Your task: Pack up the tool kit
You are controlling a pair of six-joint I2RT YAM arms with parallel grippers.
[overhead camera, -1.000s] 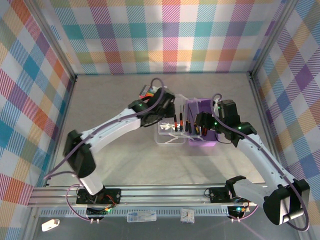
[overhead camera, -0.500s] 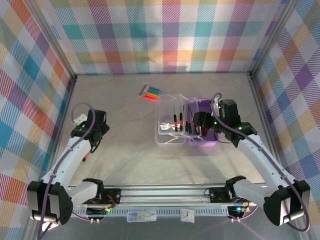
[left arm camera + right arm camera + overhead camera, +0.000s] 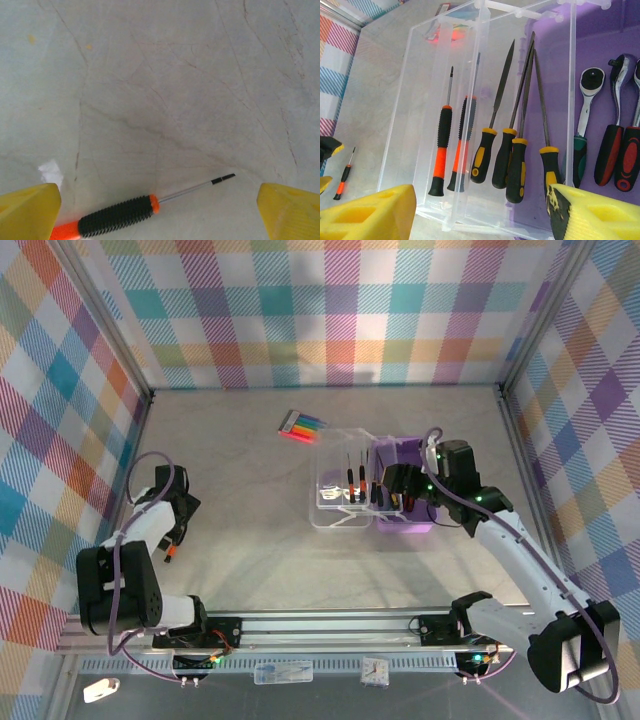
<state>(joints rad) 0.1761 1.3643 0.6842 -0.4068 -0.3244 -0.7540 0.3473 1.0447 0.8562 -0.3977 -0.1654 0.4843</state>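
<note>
The tool kit (image 3: pixel 400 512) lies open right of centre in the overhead view. Its purple base (image 3: pixel 408 454) is on the right and its clear lid (image 3: pixel 335 518) is folded flat to the left, the two joined along the middle. In the right wrist view, orange-and-black screwdrivers (image 3: pixel 440 160) and yellow-collared files (image 3: pixel 496 150) lie in a row across the lid and hinge line, tips toward the top of the frame. Ratchet handles (image 3: pixel 585 125) rest in the purple half at the right edge.

The right gripper (image 3: pixel 396 484) hangs over the kit's middle. Its yellow fingers (image 3: pixel 370 212) are spread wide at the lower corners of its own view and hold nothing.

A loose screwdriver (image 3: pixel 170 554) lies alone at the far left of the table (image 3: pixel 260 570), well apart from the kit, with bare grey surface between them. The left gripper (image 3: pixel 176 530) hovers just above it, close to the checked left wall (image 3: pixel 60 440). In the left wrist view the screwdriver (image 3: pixel 117 217) lies along the bottom edge, tip pointing right and slightly up. The left gripper (image 3: pixel 160 212) has its pads (image 3: pixel 27 210) wide apart, one at each lower corner, neither touching the tool.

A marker pack (image 3: pixel 302 426) sits toward the top of the overhead view, just beyond the lid's upper left corner and clear of it. The strip of table below the kit, down to the metal rail (image 3: pixel 320 625), is open
</note>
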